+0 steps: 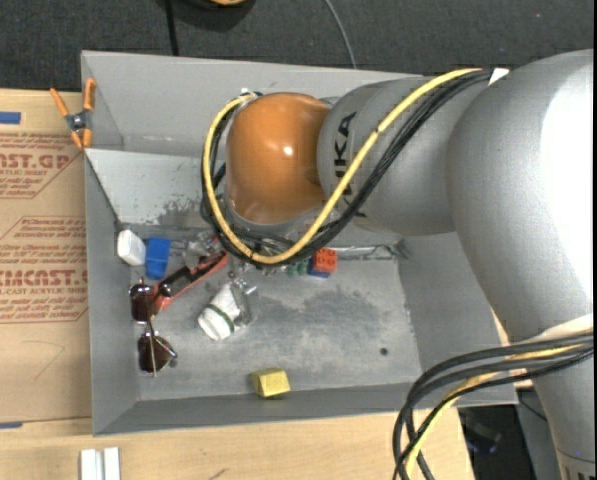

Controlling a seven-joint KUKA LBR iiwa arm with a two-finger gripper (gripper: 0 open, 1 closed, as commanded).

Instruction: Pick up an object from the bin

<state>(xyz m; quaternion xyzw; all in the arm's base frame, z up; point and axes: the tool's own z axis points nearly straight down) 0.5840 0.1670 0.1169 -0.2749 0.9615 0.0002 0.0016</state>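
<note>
- The grey metal bin [398,343] holds a few small loose things. Most are gathered toward its left wall, where they look to have tumbled and come to rest.
- The arm comes in from the right edge. Its orange dome-shaped wrist cover [275,158] faces up, so the gripper [240,286] points down at the floor, probably to come at a thing from above instead of from the side.
- The wrist hides most of the gripper, so whether it is open or closed cannot be told, and nothing can be seen gripped in it.
- The short white cylinder with a ribbed end [221,316] is the nearest thing. It lies tilted on its side just beside the gripper's tip, left of the floor's middle, and is the likeliest pick. Being round, it may roll when pressed.
- The dark-lensed sunglasses with thin arms [150,313] lie along the left wall, with a separate red and black thing running toward the gripper. They could snag.
- The blue plastic block [157,257] and the white cap-like piece [130,247] sit touching near the far left corner.
- The small orange block [324,261] lies under the wrist, at the foot of the far wall.
- The yellow cube [271,383] lies alone by the near edge, well apart from the rest.
</note>
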